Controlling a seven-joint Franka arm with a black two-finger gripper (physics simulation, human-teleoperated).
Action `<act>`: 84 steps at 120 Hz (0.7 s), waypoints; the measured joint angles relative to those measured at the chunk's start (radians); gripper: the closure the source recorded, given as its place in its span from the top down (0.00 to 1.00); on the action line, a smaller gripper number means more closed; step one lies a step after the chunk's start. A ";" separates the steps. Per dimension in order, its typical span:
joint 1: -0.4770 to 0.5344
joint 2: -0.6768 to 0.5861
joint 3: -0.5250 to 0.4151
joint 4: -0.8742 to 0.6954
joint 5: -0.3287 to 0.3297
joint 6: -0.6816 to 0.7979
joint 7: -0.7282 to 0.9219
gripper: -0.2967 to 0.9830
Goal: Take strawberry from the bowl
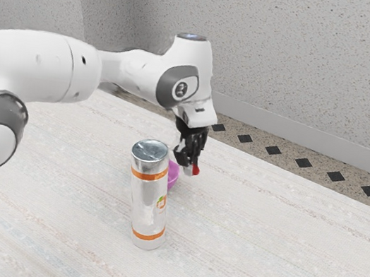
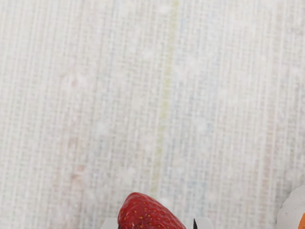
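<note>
Hand (image 1: 191,171) holds red, seed-dotted strawberry (image 2: 145,213).

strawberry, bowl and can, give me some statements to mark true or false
The gripper holds the strawberry. True.
The strawberry lies inside the bowl. False: it is outside the bowl, at the gripper's fingertips.
The can partly hides the bowl in the exterior view. True.
The can lies on its side. False: it stands upright.
The can has orange bands. True.
</note>
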 joint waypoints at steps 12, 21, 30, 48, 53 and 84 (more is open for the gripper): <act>-0.063 0.078 -0.009 0.125 0.007 -0.041 -0.036 0.29; -0.073 0.139 -0.014 0.158 0.008 -0.065 -0.063 0.31; -0.075 0.166 -0.022 0.170 0.007 -0.084 -0.086 0.40; -0.076 0.114 -0.036 0.162 0.007 -0.108 -0.133 0.59; -0.076 0.069 -0.038 0.136 0.008 -0.112 -0.148 0.62; 0.019 -0.462 -0.010 -0.011 0.006 -0.308 -0.431 0.72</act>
